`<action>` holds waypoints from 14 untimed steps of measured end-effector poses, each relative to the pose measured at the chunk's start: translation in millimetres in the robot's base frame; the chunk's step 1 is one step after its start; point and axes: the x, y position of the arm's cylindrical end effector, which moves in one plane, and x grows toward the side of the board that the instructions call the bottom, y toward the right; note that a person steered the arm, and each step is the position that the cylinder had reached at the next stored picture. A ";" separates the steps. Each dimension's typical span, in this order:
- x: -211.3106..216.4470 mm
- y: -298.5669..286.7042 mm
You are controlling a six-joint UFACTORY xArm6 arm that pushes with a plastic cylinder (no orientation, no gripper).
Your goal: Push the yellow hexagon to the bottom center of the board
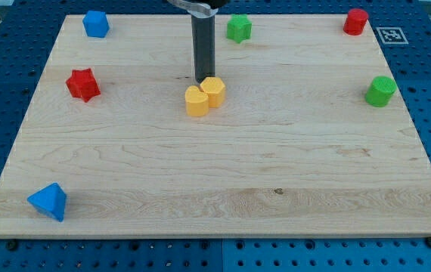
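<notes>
Tip (202, 78) of our rod, which has no jaws and holds nothing, sits just above the yellow hexagon (214, 91), touching or nearly so. We judge the push runs toward the view's bottom, but a yellow heart-like block (196, 100) presses against the hexagon's lower left.

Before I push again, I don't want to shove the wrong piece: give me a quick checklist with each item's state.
1. My tip sits just above the yellow hexagon, toward the view's top: ok.
2. Hexagon alone in the push path: not ok, the yellow heart touches it.
3. Tip touching the hexagon: cannot tell.
4. Board below the yellow pair free of blocks: ok.
5. Blue pyramid is well off the path: ok.
</notes>
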 end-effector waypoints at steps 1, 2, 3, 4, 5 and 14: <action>7.0 12.6; 17.5 24.7; 38.0 20.5; 60.1 8.4; 82.5 -0.3; 137.5 28.8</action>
